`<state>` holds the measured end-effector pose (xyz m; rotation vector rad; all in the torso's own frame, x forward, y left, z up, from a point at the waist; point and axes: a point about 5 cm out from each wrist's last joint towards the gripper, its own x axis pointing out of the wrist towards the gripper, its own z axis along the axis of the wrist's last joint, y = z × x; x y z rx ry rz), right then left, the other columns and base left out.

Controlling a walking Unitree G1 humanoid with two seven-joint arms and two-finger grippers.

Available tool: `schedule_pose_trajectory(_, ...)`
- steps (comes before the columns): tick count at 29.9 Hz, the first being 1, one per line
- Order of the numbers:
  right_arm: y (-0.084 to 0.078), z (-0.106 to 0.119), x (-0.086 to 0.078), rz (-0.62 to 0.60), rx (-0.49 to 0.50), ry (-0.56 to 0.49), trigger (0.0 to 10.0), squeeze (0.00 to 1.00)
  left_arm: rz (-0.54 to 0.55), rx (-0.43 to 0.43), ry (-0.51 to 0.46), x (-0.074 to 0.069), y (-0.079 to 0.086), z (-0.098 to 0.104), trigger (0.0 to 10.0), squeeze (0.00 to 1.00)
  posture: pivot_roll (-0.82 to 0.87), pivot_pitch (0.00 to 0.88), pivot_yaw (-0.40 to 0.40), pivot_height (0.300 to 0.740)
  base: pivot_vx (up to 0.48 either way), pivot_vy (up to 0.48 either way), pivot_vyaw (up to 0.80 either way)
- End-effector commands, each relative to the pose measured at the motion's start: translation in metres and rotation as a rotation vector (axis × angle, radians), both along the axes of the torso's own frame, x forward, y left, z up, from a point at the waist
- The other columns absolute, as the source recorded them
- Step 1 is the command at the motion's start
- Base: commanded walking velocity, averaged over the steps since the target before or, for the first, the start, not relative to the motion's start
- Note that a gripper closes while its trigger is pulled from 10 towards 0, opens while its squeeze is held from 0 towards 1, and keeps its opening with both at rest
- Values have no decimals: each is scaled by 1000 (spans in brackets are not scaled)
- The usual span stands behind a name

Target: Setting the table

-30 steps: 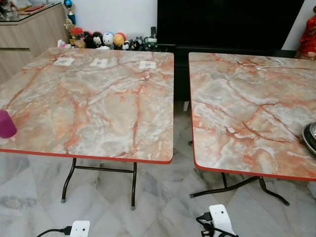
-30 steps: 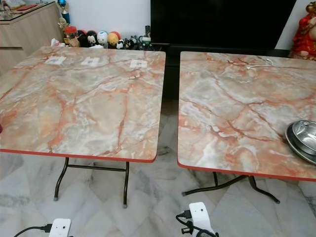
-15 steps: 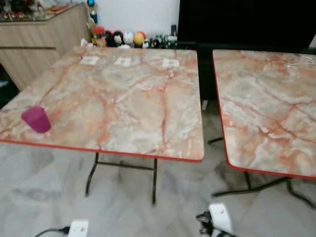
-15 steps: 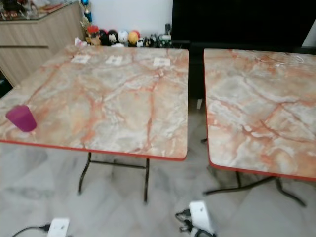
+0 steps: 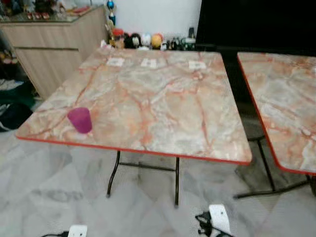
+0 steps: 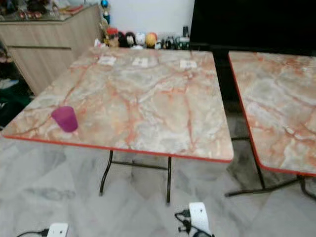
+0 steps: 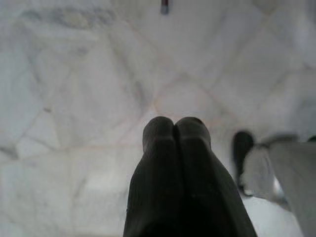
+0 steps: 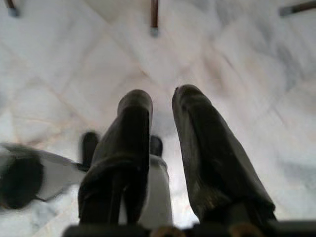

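1. Magenta cup point(image 5: 80, 120) stands upright near the front-left corner of the marble-top table point(image 5: 163, 98), mid-left of the left eye view. It is the one piece of tableware in sight.
2. Three small white cards point(image 5: 148, 62) sit in a row along the table's far edge, upper centre of frame. Second table point(image 5: 286, 108) is at right, with a gap between the two.
3. Left gripper point(image 7: 175, 129): fingers pressed together, holding nothing, hanging over the white floor tiles point(image 5: 44, 177).
4. Right gripper point(image 8: 162, 106): fingers parted by a narrow gap, holding nothing, also aimed at the floor.
5. Key relation: the cup lies ahead and to the robot's left, well apart from both grippers. Left arm is nearer, so I'd judge it the one to reach.
6. Cup axis is vertical, so a side grasp looks right. Both arms first have to come up to tabletop height.
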<state>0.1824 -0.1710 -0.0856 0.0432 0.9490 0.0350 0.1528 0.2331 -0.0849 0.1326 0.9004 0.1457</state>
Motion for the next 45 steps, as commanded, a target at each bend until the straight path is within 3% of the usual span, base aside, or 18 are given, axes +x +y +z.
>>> schedule_pose_trajectory(1,7,2,5,-7,18,-15,10000,0,10,17,7,-2,7,1,10000,0,28,0,12,740,0,480,0)
schedule_pose_trajectory(15,0,6,12,-59,-6,-46,10000,0,7,19,-27,6,7,5,10000,0,34,0,10,740,0,467,0)
schedule_pose_trajectory(24,0,8,16,-60,-15,-54,10000,0,-5,24,-74,13,6,9,10000,0,40,0,7,740,0,0,-430)
schedule_pose_trajectory(28,-1,8,15,-64,-14,-52,10000,0,-16,17,-136,25,3,15,10000,0,50,0,-1,740,0,0,-761)
schedule_pose_trajectory(33,-1,8,16,-59,-19,-52,10000,0,-21,16,-141,31,1,17,10000,0,52,0,-1,740,0,0,-756)
schedule_pose_trajectory(42,-2,6,13,-63,-17,-43,10000,0,-58,31,-121,29,-3,15,10000,0,47,0,5,740,0,-97,-737)
schedule_pose_trajectory(45,-3,5,10,-68,-18,-34,10000,0,-26,21,-119,28,-2,14,10000,0,48,0,6,740,0,-312,-731)
